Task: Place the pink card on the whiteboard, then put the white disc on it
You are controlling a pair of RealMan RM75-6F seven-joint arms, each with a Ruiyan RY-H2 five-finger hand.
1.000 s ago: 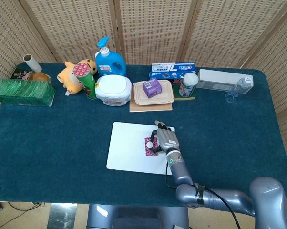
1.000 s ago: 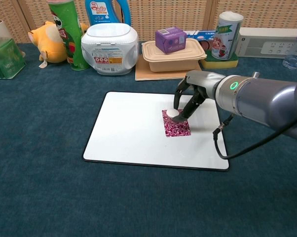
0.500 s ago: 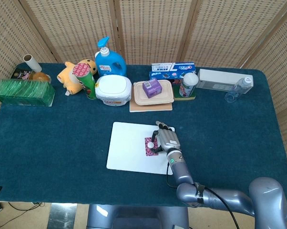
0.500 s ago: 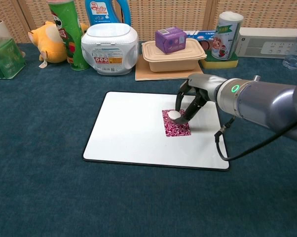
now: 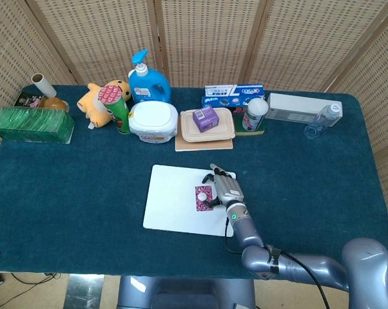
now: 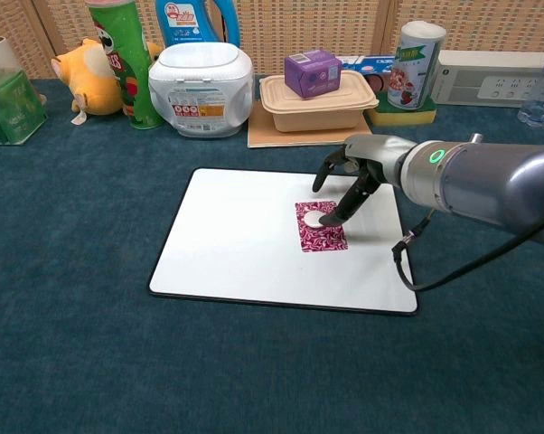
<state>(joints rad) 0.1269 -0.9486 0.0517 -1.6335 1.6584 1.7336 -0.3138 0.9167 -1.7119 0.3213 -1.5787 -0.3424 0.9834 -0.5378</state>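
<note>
Loosening since a second ago, the right hand now has its fingers spread and holds nothing, one fingertip at the white disc, which lies on the pink card on the whiteboard; both placements look done. Behind, a purple carton sits on the closed beige lunch box, contents hidden.
</note>
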